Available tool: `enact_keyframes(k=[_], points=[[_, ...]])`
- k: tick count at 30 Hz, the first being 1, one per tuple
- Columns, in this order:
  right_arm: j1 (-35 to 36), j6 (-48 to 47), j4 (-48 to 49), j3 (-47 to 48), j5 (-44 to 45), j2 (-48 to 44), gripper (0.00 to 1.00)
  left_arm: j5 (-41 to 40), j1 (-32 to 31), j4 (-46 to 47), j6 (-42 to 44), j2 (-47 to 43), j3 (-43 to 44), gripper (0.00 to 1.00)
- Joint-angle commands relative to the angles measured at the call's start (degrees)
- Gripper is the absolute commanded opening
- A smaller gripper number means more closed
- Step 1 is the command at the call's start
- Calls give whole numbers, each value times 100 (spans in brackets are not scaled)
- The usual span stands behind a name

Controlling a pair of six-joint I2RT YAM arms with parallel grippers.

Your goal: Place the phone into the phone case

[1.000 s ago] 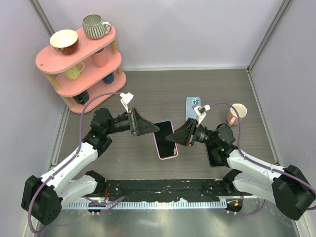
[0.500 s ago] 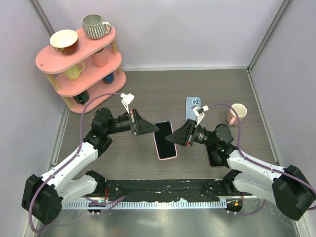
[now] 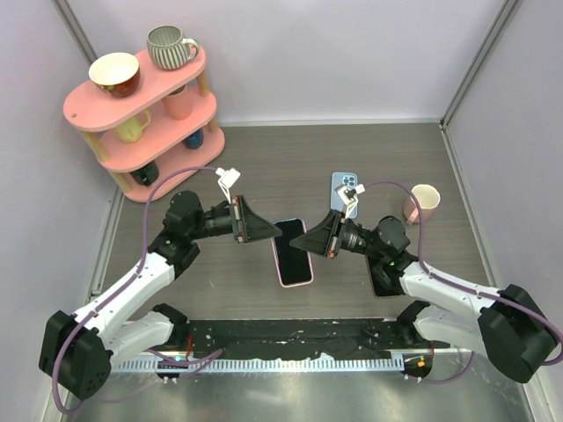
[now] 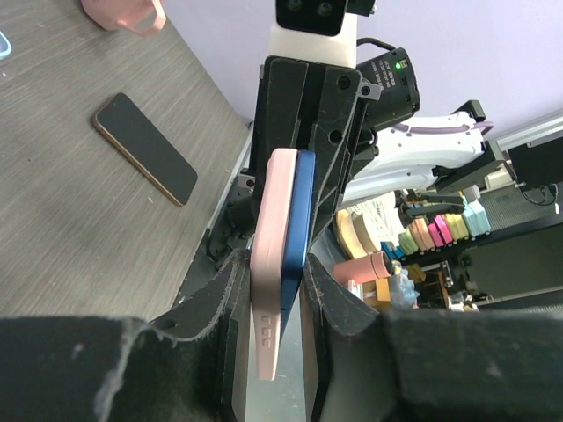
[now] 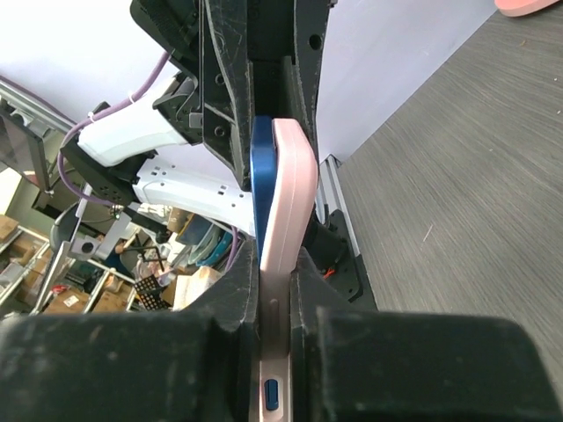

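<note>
**Phones, three.**
- One blue phone (image 4: 303, 211) lay flat against the phone case (image 4: 271, 264). Its blue edge showed alongside the pink one. You held the pair off the worktop (image 3: 264, 158), mid-way between your two arms.
- One blue phone lying back-up (image 3: 339, 185) was near the far middle of the worktop.
- One dark phone with a gold rim (image 4: 145, 148) lay screen-up beside your right arm (image 3: 440, 286).

**Phone case, one.** It was pink. Your left jaws stood narrow, pinched across one end of case and phone together. Your right jaws stood narrow too, gripping the opposite end.

**Arms, two.** Your left arm (image 3: 132, 281) and right arm reached inward toward each other.

**Cups and bowls.**
- One pink mug (image 3: 423, 202) stood on the worktop at the right.
- One shelf (image 3: 149, 83), pink with three tiers, stood at the far left corner.
- Its top tier carried one bowl (image 3: 114, 73) and one striped mug (image 3: 169, 46).
- Its middle tier carried one pink cup (image 3: 179, 104) and one yellow mug (image 3: 132, 128).
- Its bottom tier carried two dark vessels (image 3: 193, 139), too hidden for you to tell their kind.

**Surface.** The worktop was dark grey with a wood grain. A black strip and a metal rail ran along the near edge.

**Room.** Pale lilac walls (image 3: 334, 53) stood on three sides, with metal posts in the far corners.
</note>
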Motion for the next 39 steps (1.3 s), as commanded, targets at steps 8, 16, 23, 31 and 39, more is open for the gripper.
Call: enact_keyframes(k=[8,16,23,31,39], points=[[59,-54,785,254,283,-397,1,73,-10,-828,581,-370,267,64],[68,-230,363,474,706,-723,1,504,-45,858,-411,-468,-463,68],[339,-677,425,527,1022,-688,1,381,-379,1070,-403,-125,-358,65],[577,-951,240,597,1321,-670,11,600,-555,1263,-403,209,-296,19],[577,-1056,-558,948,1436,-1030,44,688,-555,807,115,-142,-270,0]])
